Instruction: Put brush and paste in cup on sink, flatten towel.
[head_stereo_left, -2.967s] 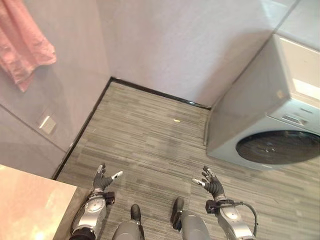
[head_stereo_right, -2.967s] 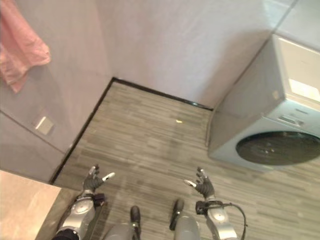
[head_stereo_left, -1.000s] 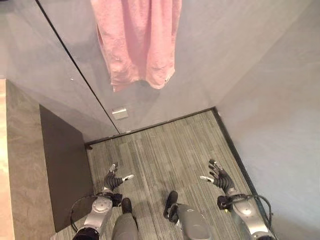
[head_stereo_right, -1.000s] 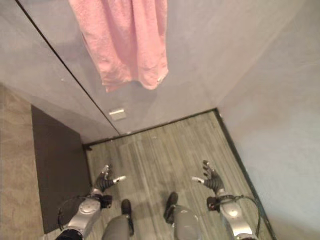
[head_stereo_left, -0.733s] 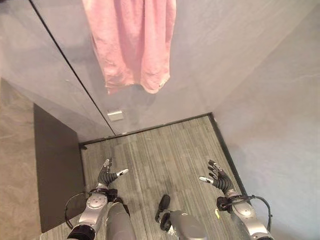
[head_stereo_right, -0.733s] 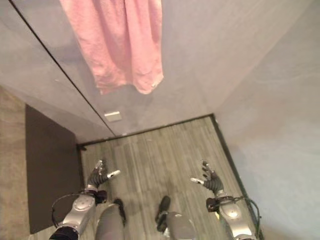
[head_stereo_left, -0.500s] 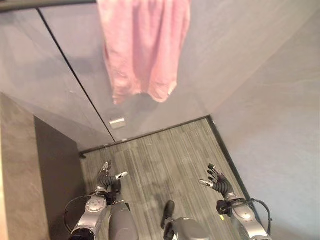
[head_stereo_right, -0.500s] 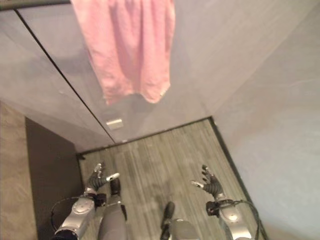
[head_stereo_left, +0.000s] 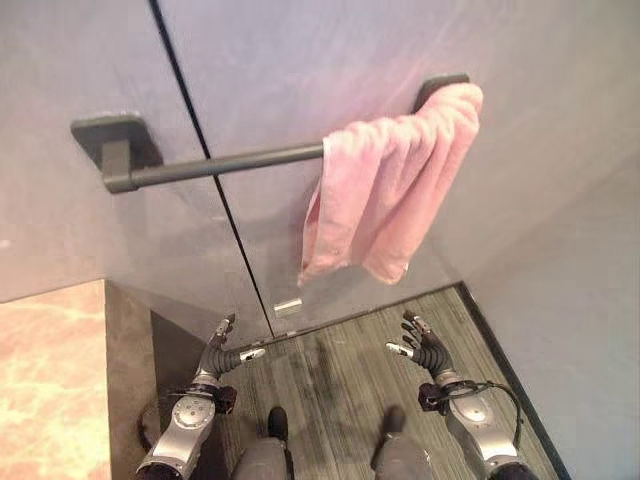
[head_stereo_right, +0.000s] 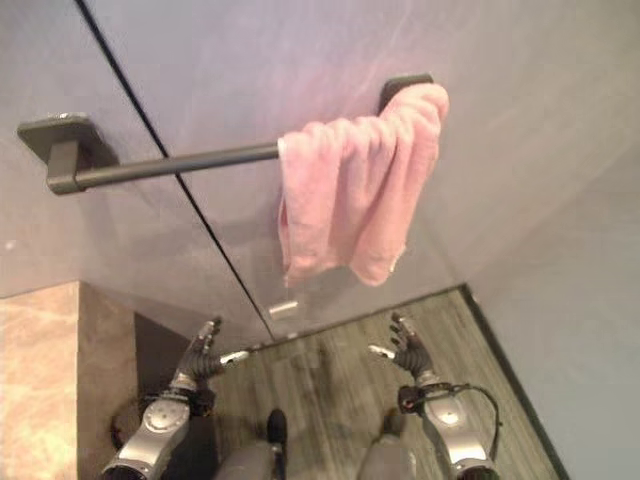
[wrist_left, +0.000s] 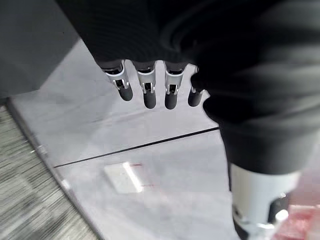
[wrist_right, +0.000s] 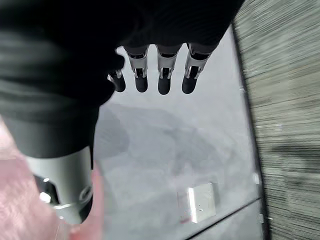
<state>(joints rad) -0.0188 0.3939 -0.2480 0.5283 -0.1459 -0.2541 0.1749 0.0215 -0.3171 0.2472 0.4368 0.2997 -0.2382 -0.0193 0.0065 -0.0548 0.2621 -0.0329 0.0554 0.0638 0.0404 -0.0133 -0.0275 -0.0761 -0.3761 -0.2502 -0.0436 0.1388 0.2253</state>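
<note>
Hanging bunched at the right end of a dark rail (head_stereo_left: 225, 163) on the grey wall (head_stereo_left: 300, 60), the pink towel (head_stereo_left: 385, 185) droops in uneven folds, its lower edge above a small plate (head_stereo_left: 287, 306) near the floor (head_stereo_left: 340, 375). Both hands are low, well below the towel and apart from it. The left hand (head_stereo_left: 222, 352) is released, fingers (wrist_left: 145, 87) straight, holding nothing, near a dark panel beside a marble table (head_stereo_left: 50, 390). The right hand (head_stereo_left: 428, 347) is likewise released, fingers (wrist_right: 162, 72) extended, empty, above the striped floor.
</note>
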